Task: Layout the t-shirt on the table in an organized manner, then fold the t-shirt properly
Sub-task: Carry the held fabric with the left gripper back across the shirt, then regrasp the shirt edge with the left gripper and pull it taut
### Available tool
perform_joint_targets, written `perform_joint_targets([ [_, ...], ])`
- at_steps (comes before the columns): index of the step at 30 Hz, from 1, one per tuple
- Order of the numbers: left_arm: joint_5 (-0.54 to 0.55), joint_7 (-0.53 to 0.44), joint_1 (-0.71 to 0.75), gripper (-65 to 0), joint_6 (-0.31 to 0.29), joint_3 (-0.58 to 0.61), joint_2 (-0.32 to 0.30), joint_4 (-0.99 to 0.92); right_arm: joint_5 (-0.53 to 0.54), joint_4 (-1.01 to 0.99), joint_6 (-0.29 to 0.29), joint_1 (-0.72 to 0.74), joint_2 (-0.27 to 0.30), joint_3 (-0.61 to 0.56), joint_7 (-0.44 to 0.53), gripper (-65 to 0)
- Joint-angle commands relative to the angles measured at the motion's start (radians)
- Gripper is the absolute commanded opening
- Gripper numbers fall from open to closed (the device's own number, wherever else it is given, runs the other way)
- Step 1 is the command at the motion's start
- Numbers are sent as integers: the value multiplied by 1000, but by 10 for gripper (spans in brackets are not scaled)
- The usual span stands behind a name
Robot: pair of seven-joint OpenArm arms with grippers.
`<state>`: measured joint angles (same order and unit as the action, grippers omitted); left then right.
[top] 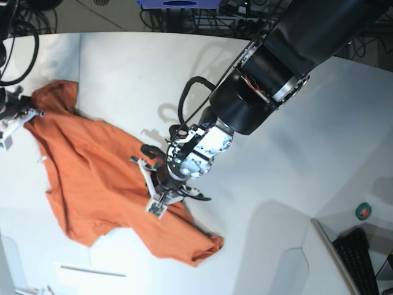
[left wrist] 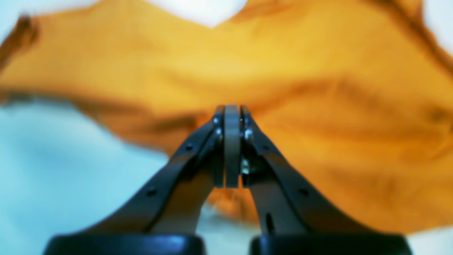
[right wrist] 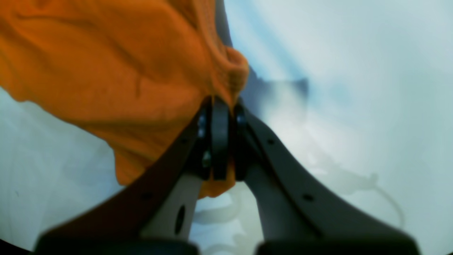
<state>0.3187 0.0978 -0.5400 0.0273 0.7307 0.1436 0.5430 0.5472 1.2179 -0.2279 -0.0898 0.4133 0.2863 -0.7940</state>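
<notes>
White table (top: 264, 184), rumpled orange t-shirt (top: 92, 178)

Bulky black left arm (top: 270, 74), looped black cable (top: 187, 98), silver-grey wrist (top: 196, 150)

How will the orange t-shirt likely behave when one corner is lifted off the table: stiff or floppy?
Probably floppy: the t-shirt lies creased and rumpled on the table. It likely bunches where pinched, as cloth gathers at the right gripper. It seems light and apt to drag rather than slide flat.
</notes>
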Motion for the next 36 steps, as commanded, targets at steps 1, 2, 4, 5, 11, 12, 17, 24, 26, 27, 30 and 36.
perform_joint_targets([
  [1, -2, -20, -27, -650, 3, 2, 13, 2, 6, 17, -5, 11, 20, 6, 9, -650],
  [2, -2, -20, -33, -650, 3, 3, 13, -13, 6, 17, -5, 11, 20, 6, 9, -650],
  [4, -3, -20, -33, -650, 3, 5, 13, -56, 6, 17, -5, 11, 20, 6, 9, -650],
  [5, -3, -22, -32, -650, 3, 5, 13, -77, 6, 17, -5, 11, 20, 6, 8, -650],
  [11, -5, -112, -13, -650, 3, 7, 13, -176, 6, 17, -6, 11, 20, 6, 6, -650],
  [12, -13, -91, -10, -650, 3, 8, 13, -176, 6, 17, -6, 11, 20, 6, 6, -650],
  [17, -95, 50, 73, -650, 6, 25, 1, -103, 6, 17, -6, 11, 23, 6, 6, -650],
  [24, -109, 240, 462, -650, 156, -116, -204, 558, 11, 55, -6, -20, 17, 8, 8, -650],
  [26, -108, 267, 565, -650, 181, -141, -238, 730, 7, 109, -5, -44, -9, 12, 6, -650],
  [27, -108, 277, 607, -650, 199, -162, -246, 790, 7, 135, 0, -60, -14, 12, 6, -650],
  [30, -100, 288, 688, -650, 239, -227, -252, 898, 7, 178, 0, -95, -18, 12, 6, -650],
  [36, -99, 287, 788, -650, 256, -319, -249, 1052, 7, 184, 0, -109, -20, 12, 6, -650],
])
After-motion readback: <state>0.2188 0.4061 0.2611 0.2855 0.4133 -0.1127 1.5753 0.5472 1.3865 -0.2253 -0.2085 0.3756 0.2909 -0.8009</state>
